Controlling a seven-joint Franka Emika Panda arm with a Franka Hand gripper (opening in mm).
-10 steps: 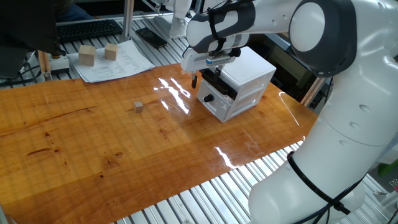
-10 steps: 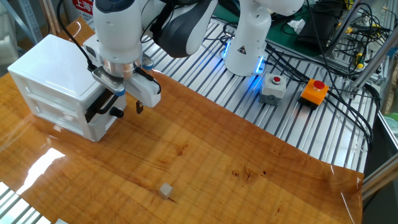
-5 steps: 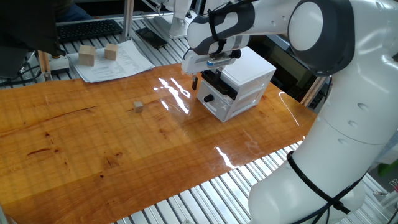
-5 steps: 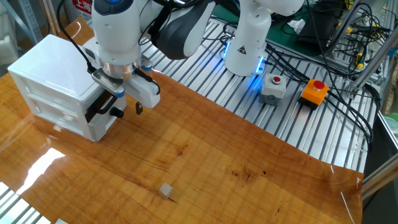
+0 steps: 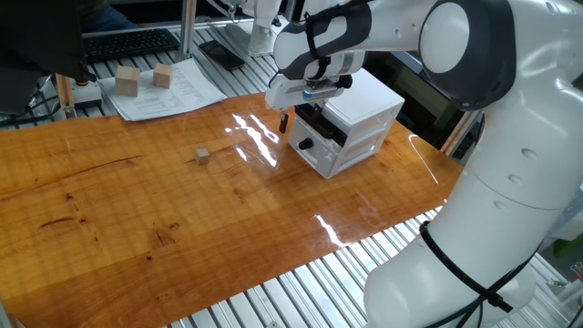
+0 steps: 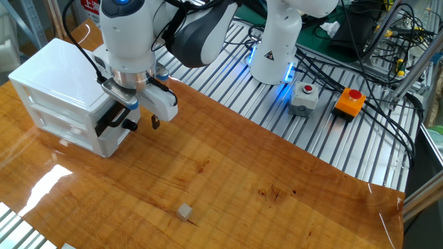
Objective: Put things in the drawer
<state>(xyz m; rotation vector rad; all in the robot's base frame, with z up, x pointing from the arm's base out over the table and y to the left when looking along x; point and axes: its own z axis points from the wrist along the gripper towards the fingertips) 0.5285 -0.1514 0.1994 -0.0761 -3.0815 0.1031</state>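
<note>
The tiny tan wooden cube lies alone on the wooden table, well to the left of the white two-drawer cabinet; it also shows in the other fixed view. The cabinet's upper black-fronted drawer faces the cube. My gripper hangs right at that drawer front, with the fingers spread and holding nothing. One dark finger shows clear of the cabinet; the other is at the black front and mostly hidden. I cannot tell how far the drawer stands out.
The lower white drawer has a round black knob. Two larger tan blocks sit on a paper sheet at the back left. A grey button box and an orange one lie beyond the table's edge.
Almost nothing: the arm has shifted very slightly at the drawer front. The cube and the cabinet have not moved.
</note>
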